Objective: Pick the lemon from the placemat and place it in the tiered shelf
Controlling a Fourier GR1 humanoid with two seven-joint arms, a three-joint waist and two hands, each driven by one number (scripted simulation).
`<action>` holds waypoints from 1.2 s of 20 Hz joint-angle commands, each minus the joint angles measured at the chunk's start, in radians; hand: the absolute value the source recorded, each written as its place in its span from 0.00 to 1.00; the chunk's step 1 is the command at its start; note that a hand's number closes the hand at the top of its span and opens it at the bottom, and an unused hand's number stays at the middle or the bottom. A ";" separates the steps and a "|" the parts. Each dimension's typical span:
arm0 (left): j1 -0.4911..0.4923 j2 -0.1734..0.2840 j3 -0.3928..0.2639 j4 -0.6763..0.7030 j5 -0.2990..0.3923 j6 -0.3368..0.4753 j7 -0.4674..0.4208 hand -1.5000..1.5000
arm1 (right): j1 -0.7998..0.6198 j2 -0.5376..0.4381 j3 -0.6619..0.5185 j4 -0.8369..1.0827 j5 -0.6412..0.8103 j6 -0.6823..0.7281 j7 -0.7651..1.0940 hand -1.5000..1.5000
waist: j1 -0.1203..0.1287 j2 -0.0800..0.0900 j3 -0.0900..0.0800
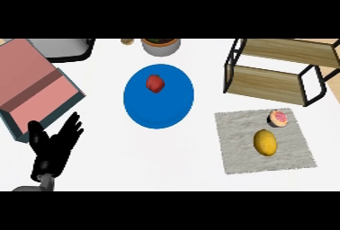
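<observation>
A yellow lemon (265, 142) lies on the grey placemat (239, 155) at the right of the counter. Beside it, toward the mat's far edge, sits a small round pink-topped item (279, 118). The tiered shelf (279, 67), with wooden boards in a black frame, stands beyond the mat at the upper right. My left hand (53, 143) rests open at the lower left, fingers up, far from the lemon. The right hand does not show.
A blue plate (159, 108) in the middle carries a red fruit (154, 83). A pink and grey box (33, 85) fills the left side. A grey pot (161, 46) and a dark appliance (66, 49) stand at the far edge.
</observation>
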 commanded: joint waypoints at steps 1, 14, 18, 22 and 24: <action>-0.065 -0.001 0.013 0.059 -0.011 -0.011 0.014 0.50 | 0.126 -0.058 0.025 -0.275 0.038 -0.008 0.170 0.00 | 0.015 0.006 -0.001; -0.067 -0.030 -0.005 0.025 -0.033 -0.035 0.024 0.50 | -0.159 -0.306 0.114 -0.376 0.374 -0.112 1.041 0.00 | 0.065 0.012 0.000; -0.097 -0.081 -0.030 0.074 -0.060 -0.014 0.015 0.50 | -0.306 -0.317 0.210 -0.277 0.475 -0.054 1.198 0.00 | 0.063 0.013 0.000; -0.078 -0.070 -0.014 0.062 -0.065 -0.024 0.002 0.50 | -0.476 -0.278 0.259 -0.181 0.488 0.028 1.322 0.00 | 0.064 0.011 0.001; -0.112 -0.060 0.006 0.100 -0.057 -0.050 -0.014 0.50 | -0.565 -0.226 0.317 -0.114 0.511 0.046 1.342 0.00 | 0.066 0.013 0.001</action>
